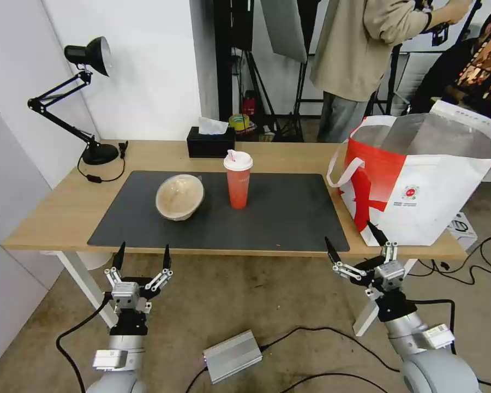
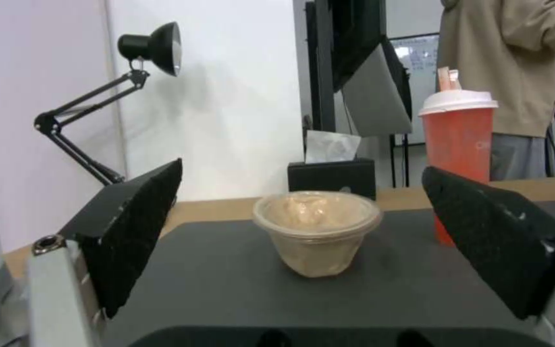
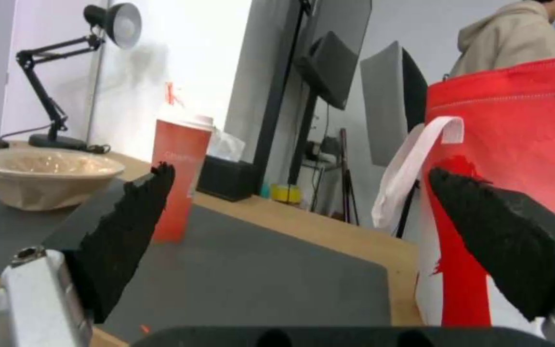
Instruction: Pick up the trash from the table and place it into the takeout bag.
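Grippers left (image 1: 143, 255) and right (image 1: 356, 240) gape empty short of the light-wood table (image 1: 49, 218); you'd best approach the tilted beige bowl (image 1: 179, 197) rim squarely.

Open mat (image 1: 289, 218) lies between the red cup (image 1: 238, 180) and the takeout bag (image 1: 420, 180); the beige bowl (image 1: 179, 197) and cup stand apart, the bag's mouth unobstructed.

My bag (image 1: 420, 174) shows its own inside; its far corner leaves the head view's edge. The cup (image 2: 458, 144) sits partly behind my left finger (image 2: 502, 241).
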Controlling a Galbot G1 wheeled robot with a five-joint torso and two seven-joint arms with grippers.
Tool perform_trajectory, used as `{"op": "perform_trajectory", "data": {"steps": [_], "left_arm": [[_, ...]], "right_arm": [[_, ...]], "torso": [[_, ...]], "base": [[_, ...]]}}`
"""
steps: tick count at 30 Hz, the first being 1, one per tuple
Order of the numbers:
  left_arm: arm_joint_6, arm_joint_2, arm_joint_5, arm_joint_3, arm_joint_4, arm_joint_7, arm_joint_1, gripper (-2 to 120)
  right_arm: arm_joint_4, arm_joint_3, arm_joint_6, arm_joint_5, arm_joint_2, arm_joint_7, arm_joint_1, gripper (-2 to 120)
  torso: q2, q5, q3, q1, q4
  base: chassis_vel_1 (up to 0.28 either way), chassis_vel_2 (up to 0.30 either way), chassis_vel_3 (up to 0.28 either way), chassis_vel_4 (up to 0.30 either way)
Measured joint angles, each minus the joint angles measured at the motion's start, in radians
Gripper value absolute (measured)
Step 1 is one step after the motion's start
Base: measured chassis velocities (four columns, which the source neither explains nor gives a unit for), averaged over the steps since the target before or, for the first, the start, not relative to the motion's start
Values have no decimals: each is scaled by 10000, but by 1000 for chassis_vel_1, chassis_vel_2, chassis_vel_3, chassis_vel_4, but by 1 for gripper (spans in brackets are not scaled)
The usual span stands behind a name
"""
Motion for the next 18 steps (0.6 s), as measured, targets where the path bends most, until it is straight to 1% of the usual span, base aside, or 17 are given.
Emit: {"op": "perform_trajectory", "data": {"steps": [18], "left_arm": [[11,-72,16,25,-43,0,-11,100]], "right_arm": [[-70,-130,109,-193,96,-10,-101,100]], "torso": [[0,0,0,1,0]], "base": [[0,0,0,0]]}}
